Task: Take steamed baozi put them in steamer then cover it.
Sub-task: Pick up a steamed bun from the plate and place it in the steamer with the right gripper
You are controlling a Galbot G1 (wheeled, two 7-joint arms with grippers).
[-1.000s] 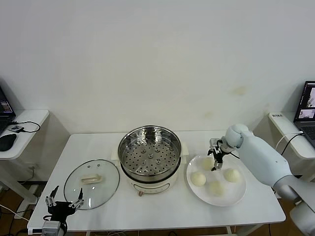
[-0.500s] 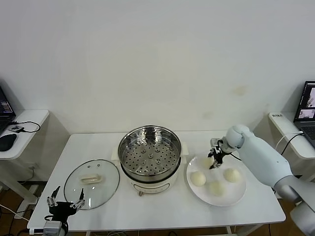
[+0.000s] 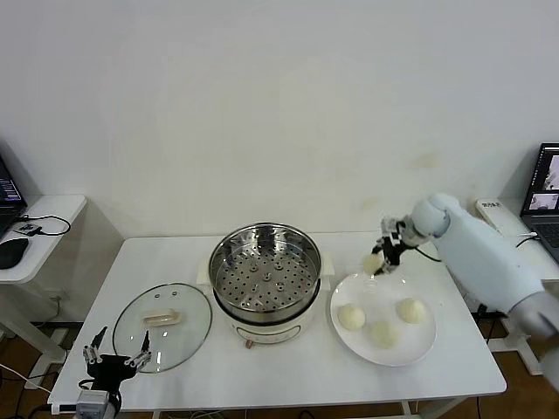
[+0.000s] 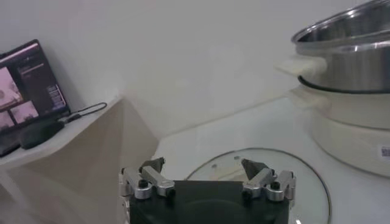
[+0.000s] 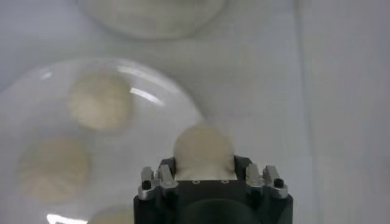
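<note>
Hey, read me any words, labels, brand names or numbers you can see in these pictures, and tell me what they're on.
None can be read.
Sticker on the steamer base: too blurred.
Laptop screen on the right side desk: too small.
Monitor in the left wrist view: pictures only, no legible text.

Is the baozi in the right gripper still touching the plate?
Apart. The head view shows the right gripper holding the baozi above the plate's far rim; the right wrist view shows the table below it.
</note>
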